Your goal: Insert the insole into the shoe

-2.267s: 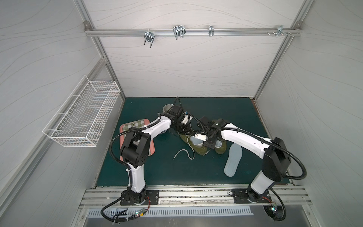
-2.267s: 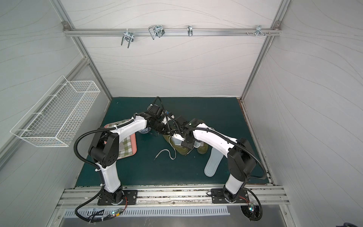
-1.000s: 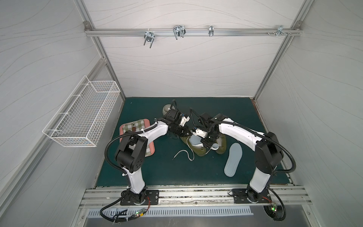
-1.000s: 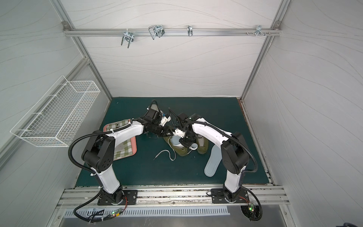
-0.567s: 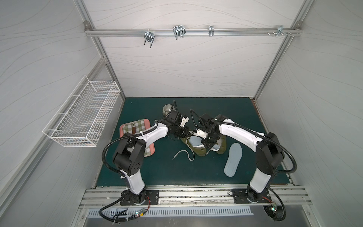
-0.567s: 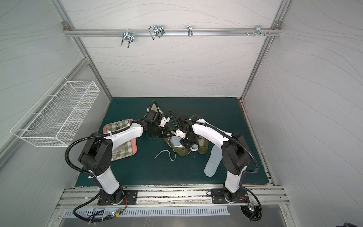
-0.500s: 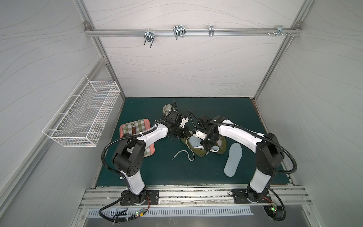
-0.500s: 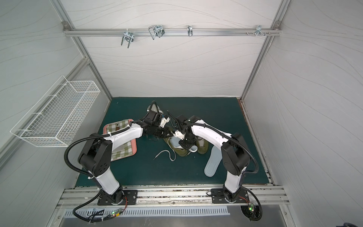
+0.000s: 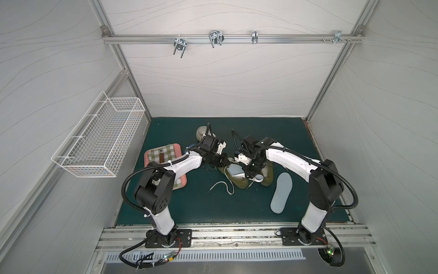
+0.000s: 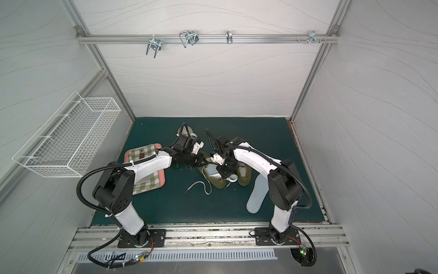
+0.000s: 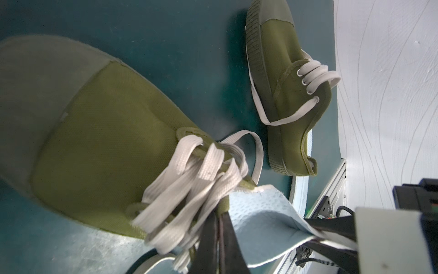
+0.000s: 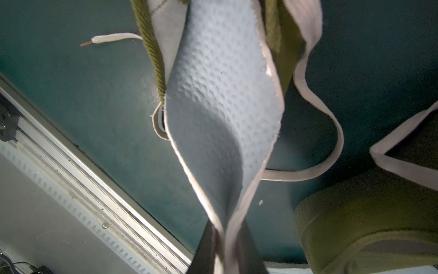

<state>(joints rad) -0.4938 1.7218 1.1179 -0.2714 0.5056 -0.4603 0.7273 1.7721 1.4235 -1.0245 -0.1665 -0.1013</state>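
Green matting (image 9: 189, 208) carries an olive shoe (image 11: 94, 132), left gripper (image 11: 219, 210) clamped on it, right gripper (image 12: 225, 234) pinching the blue insole (image 12: 220, 95).

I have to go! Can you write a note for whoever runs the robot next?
Left gripper: jaws shut on the shoe, pinching its edge by the laces.
Right gripper: jaws shut on the blue insole.
Done: one end of the insole is inside the shoe; the rest sticks out, bent.
Left: push it fully in, then let go.
A second shoe and spare insole lie nearby.
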